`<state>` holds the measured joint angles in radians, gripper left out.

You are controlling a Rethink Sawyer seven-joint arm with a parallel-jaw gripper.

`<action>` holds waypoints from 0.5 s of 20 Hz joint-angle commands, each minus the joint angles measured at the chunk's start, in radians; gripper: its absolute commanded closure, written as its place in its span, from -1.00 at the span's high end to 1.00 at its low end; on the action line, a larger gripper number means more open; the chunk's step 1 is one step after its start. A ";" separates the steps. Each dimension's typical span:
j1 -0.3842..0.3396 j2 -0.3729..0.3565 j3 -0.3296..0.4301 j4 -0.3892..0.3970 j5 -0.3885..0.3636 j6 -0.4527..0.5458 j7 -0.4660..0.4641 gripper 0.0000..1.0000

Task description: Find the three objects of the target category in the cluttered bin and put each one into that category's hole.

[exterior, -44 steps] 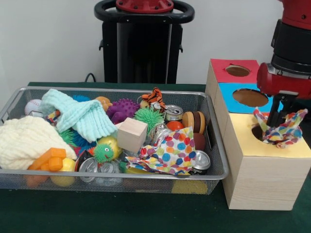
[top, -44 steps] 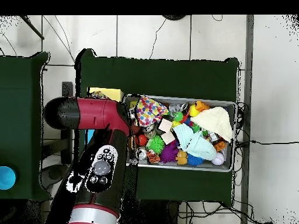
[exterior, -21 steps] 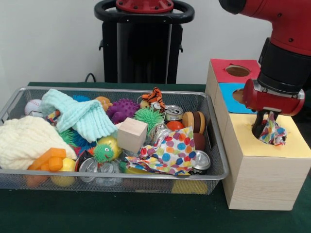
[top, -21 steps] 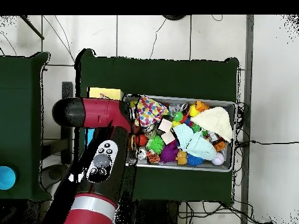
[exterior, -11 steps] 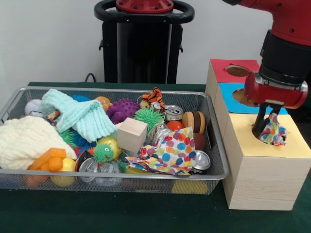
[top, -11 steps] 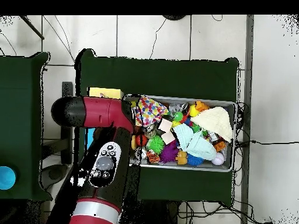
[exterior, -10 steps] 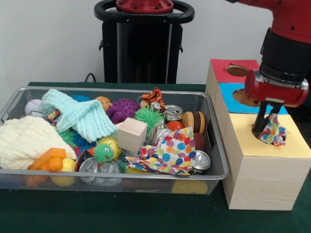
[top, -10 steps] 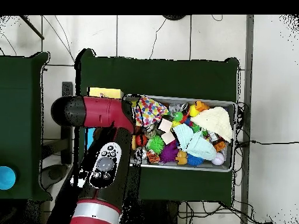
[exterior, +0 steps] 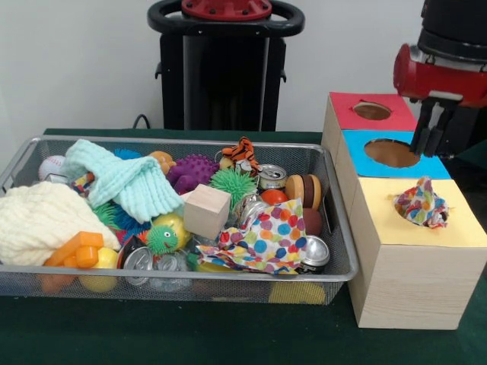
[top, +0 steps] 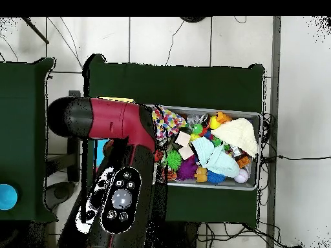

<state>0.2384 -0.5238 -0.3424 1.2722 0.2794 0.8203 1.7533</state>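
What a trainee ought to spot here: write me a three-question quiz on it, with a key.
1. True or false: the polka-dot cloth at the yellow hole sits wholly inside the hole, out of sight.
2. Where does a second polka-dot cloth lie? A) in the wire bin, near its right end in the front view; B) on the red-topped box; C) on the green table.
3. Fill in: the gripper, raised above the boxes, holds ____.

Key: 1 false, it bunches up out of the hole; 2 A; 3 nothing.
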 commanded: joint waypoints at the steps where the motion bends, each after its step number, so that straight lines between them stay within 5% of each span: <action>1: -0.030 -0.019 0.121 -0.001 0.012 0.122 0.113 -1.00; 10: -0.023 0.020 0.121 0.032 0.002 -0.024 0.143 -1.00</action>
<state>0.2346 -0.5548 -0.3393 1.2643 0.2792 0.8377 1.7533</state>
